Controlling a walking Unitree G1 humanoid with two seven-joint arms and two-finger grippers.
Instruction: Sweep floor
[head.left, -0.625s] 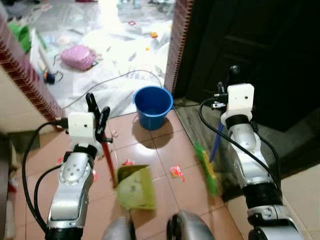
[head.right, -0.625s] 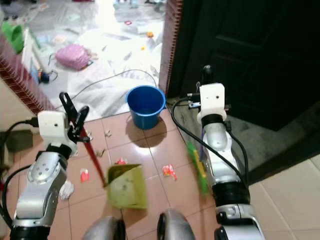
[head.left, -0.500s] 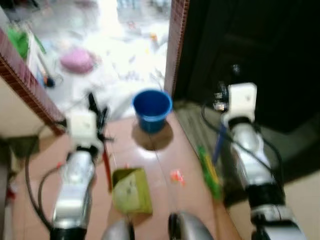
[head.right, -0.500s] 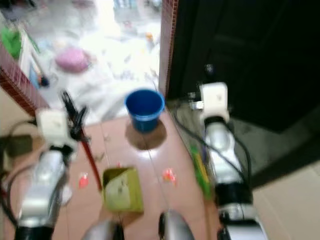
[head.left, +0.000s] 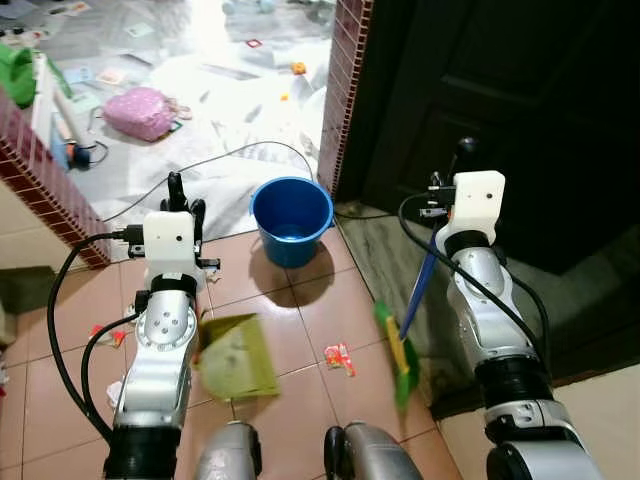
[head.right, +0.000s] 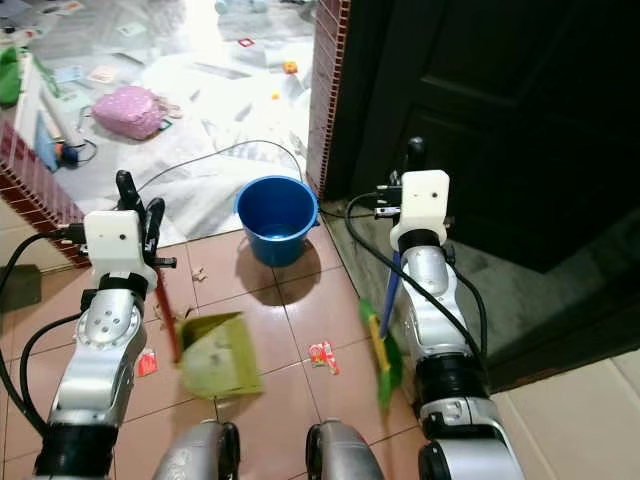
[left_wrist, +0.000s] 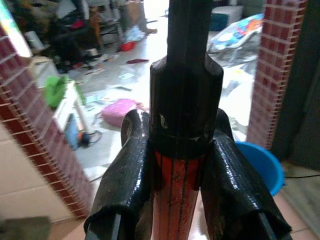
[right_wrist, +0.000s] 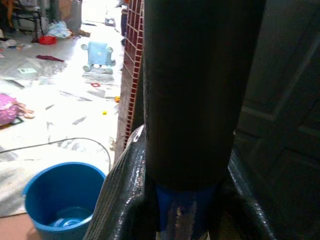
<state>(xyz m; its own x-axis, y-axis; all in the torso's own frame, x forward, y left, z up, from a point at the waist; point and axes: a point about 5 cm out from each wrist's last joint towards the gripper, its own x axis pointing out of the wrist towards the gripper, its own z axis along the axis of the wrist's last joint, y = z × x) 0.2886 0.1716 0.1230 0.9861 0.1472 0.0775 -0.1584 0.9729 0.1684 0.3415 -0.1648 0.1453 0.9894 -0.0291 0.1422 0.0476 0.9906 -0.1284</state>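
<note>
My left gripper (head.left: 181, 195) is shut on the black-capped red handle (left_wrist: 176, 200) of a green dustpan (head.left: 235, 358), which hangs tilted just over the brown tiles. Its fingers (left_wrist: 131, 165) clamp the handle from both sides. My right gripper (head.left: 458, 160) is shut on the dark top of a broom's blue handle (head.left: 418, 290). The green broom head (head.left: 395, 350) sits low by the dark door's threshold. A red wrapper (head.left: 340, 357) lies on the tiles between dustpan and broom head. Another red scrap (head.right: 147, 362) lies left of the dustpan.
A blue bucket (head.left: 291, 218) stands ahead on the tiles beside a brick-tiled pillar (head.left: 345, 90). A dark door (head.left: 500, 100) is to the right. Beyond lie a grey cable (head.left: 220, 160), a pink bag (head.left: 140, 110) and scattered litter. A tall brick-tiled pillar stands on the left.
The camera shifted and blurred briefly. The dustpan has swung a little left, away from the red wrapper. Both grips hold as before.
</note>
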